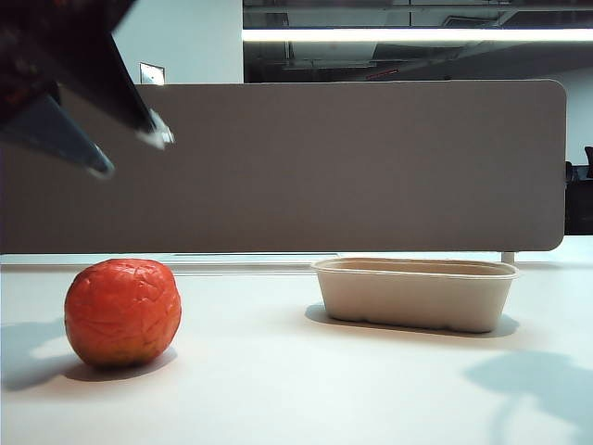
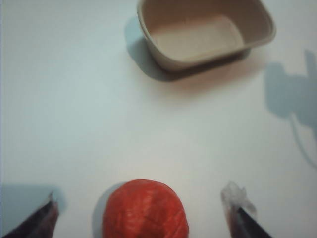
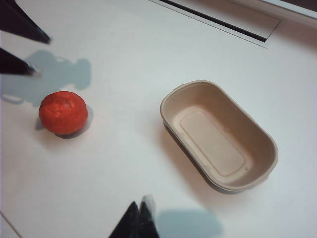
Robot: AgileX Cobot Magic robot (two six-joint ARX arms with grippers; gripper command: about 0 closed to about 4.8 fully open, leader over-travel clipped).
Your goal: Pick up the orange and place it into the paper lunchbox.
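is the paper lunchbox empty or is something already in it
Empty: the paper lunchbox shows only its bare floor, and the orange sits apart on the table.

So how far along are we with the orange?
Nothing placed yet: the orange sits on the table and the paper lunchbox is empty. The open left gripper hovers above it, fingers either side. The right gripper, shut, holds nothing. Left: grasp, lift, place.

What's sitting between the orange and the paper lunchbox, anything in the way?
Nothing visible. Only bare table lies between the orange and the empty paper lunchbox. The open left gripper hangs above the orange, unobstructed.
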